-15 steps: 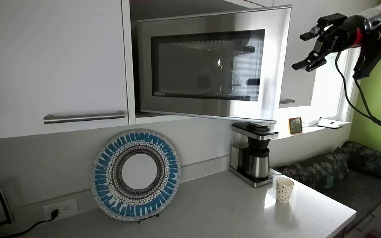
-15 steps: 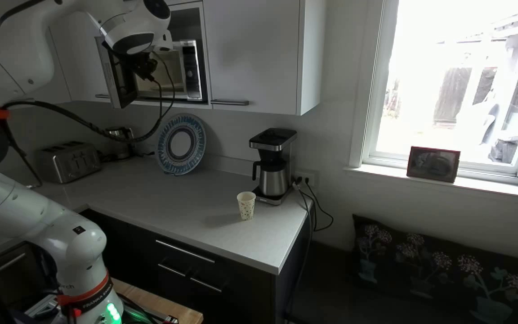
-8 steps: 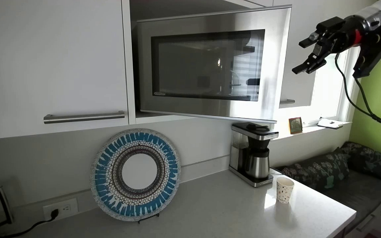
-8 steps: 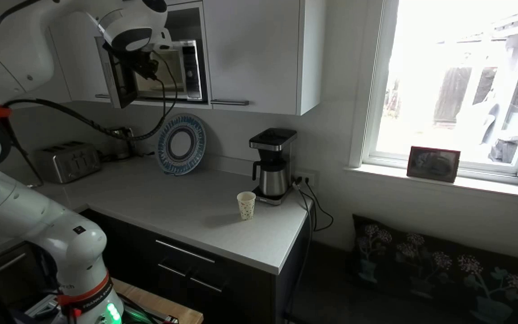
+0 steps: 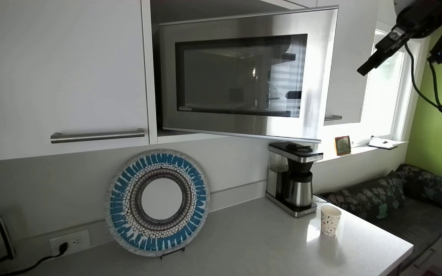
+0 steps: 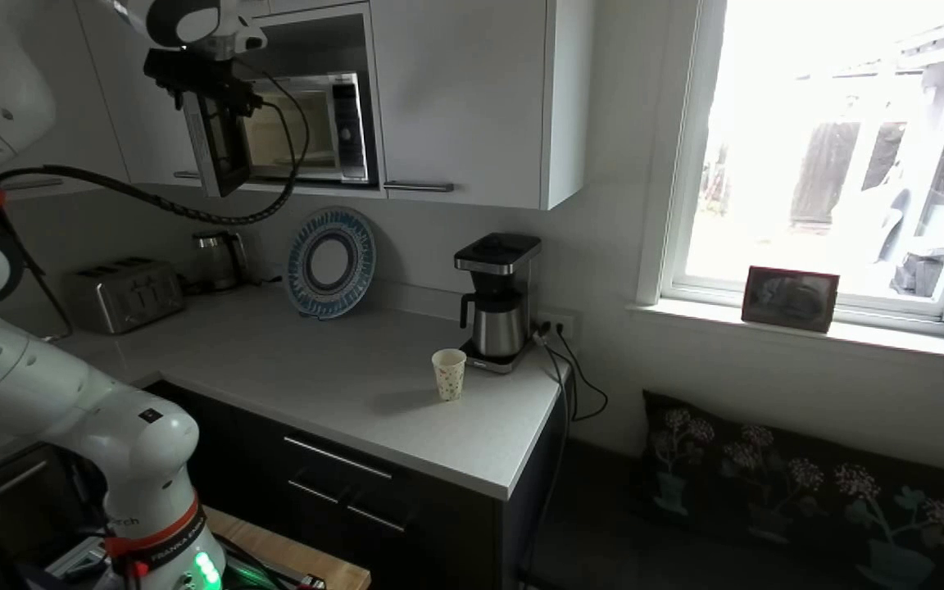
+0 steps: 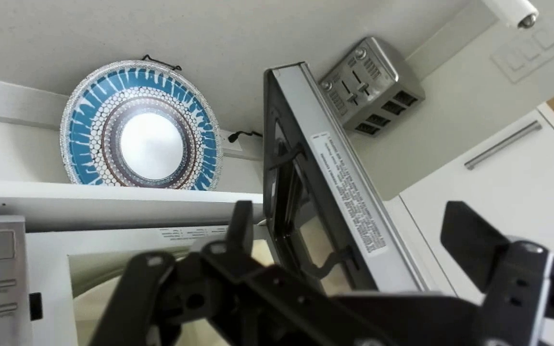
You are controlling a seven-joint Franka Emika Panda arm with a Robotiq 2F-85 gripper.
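In wrist view, spot gripper (image 7: 350, 216) up high, fingers (image 7: 241, 228) spread wide, holding nothing, touching nothing AFAICT. Just past, find the microwave door (image 7: 325, 154), swung out, w/ a warning label (image 7: 351, 197) along its long border. In an exterior view, note a gap btwn gripper & the door's free edge (image 5: 326, 73). Behind the door, see the microwave (image 6: 351, 131) in a recess of the white wall cabinet (image 6: 472, 98), pale cavity (image 7: 89, 307) exposed.

For good work this close, as a best guess: go slow, line up square to the door, favor its flat border vs. the glass, touch near the free edge for max leverage & min. hinge strain. Mind the looping cable (image 6: 230, 220) b/c of poss. snags.

Farther off, down on the countertop (image 6: 341, 369): round decorative plate (image 6: 331, 262), tilted back; four-slot toaster (image 6: 128, 299); kettle (image 6: 216, 262); drip coffee maker (image 6: 498, 328) w/ steel carafe; speckled paper cup (image 6: 449, 375), upright, near the coffee maker. Beyond, on the windowsill (image 6: 689, 314), a picture frame (image 6: 790, 299); lower, a dark floral cushion (image 6: 767, 492).
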